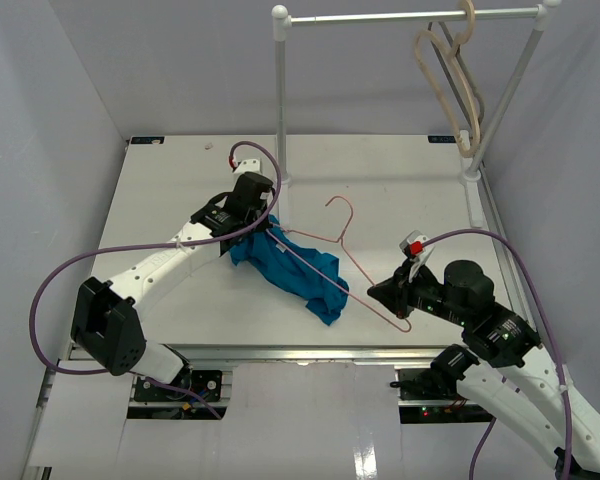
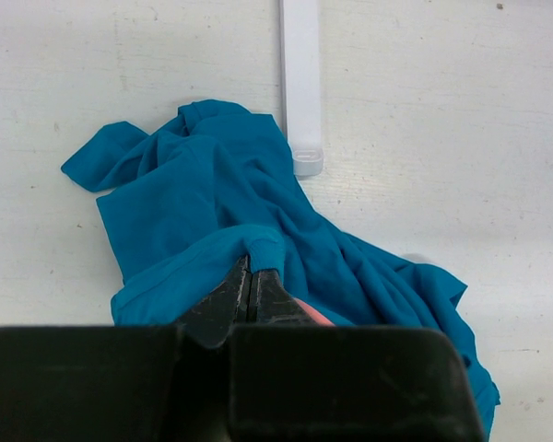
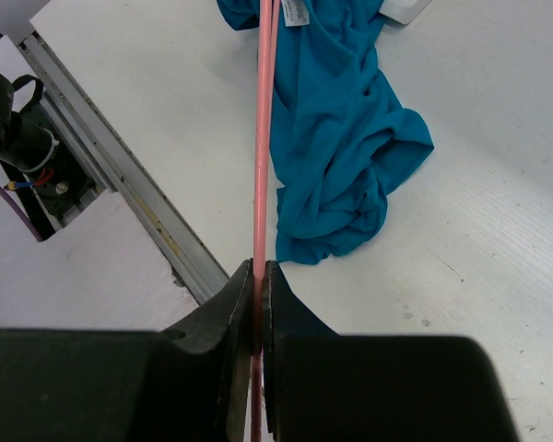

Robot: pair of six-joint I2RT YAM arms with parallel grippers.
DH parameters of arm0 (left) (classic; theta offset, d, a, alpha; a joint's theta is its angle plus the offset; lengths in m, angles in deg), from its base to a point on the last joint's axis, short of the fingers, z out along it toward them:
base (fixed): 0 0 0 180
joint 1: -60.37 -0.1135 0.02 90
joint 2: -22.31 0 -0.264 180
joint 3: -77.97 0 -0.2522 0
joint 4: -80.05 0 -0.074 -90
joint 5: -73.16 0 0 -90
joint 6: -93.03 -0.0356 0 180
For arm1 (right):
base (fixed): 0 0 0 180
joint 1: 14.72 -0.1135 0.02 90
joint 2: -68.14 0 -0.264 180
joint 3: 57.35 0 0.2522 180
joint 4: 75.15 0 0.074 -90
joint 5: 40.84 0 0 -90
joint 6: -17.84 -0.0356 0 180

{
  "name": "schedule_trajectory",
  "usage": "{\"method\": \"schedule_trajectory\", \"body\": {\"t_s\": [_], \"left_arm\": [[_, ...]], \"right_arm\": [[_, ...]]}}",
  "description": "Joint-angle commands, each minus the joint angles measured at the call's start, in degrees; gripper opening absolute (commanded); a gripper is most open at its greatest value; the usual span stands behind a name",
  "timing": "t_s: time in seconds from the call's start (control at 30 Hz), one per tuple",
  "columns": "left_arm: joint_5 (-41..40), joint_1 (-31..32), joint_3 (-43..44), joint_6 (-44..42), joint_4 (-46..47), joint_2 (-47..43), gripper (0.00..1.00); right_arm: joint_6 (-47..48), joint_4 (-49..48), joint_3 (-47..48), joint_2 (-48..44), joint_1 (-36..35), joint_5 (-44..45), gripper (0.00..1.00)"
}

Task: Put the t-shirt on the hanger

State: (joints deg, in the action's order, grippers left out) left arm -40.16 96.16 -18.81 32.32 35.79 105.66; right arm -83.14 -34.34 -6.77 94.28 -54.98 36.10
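Note:
The teal-blue t-shirt (image 1: pixel 292 266) lies crumpled mid-table. The thin pink hanger (image 1: pixel 335 240) lies over it, its lower bar running over the cloth. My left gripper (image 1: pixel 265 222) is at the shirt's upper left end. In the left wrist view it (image 2: pixel 252 269) is shut on a rolled edge of the t-shirt (image 2: pixel 212 184), with a bit of pink hanger (image 2: pixel 311 313) beside the right finger. My right gripper (image 1: pixel 378 294) holds the hanger's near right corner. In the right wrist view it (image 3: pixel 258 269) is shut on the pink hanger rod (image 3: pixel 262 138), which runs toward the t-shirt (image 3: pixel 341 120).
A white clothes rack (image 1: pixel 281 100) stands at the back, with thicker beige hangers (image 1: pixel 450 70) on its rail at the right. One rack foot (image 2: pixel 301 83) lies just beyond the shirt. The table's metal front edge (image 3: pixel 120 166) is on the near side of my right gripper.

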Motion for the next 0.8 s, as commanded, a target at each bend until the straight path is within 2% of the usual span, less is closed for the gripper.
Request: {"method": "schedule_trajectory", "body": {"t_s": [0.0,0.33,0.77], "left_arm": [[-1.7,-0.4,3.1,-0.7,-0.9,-2.8,0.00],[-2.0,-0.5,3.4,-0.3,-1.6,-1.4,0.00],[-0.9,-0.5,4.6,-0.5,-2.0,-1.8,0.00]], "right_arm": [[-0.2,-1.3,1.1,-0.3,-0.3,-0.7,0.08],[0.5,1.2,6.4,-1.3,-0.3,1.0,0.08],[0.7,0.1,4.1,-0.4,-0.4,-0.3,0.08]]}}
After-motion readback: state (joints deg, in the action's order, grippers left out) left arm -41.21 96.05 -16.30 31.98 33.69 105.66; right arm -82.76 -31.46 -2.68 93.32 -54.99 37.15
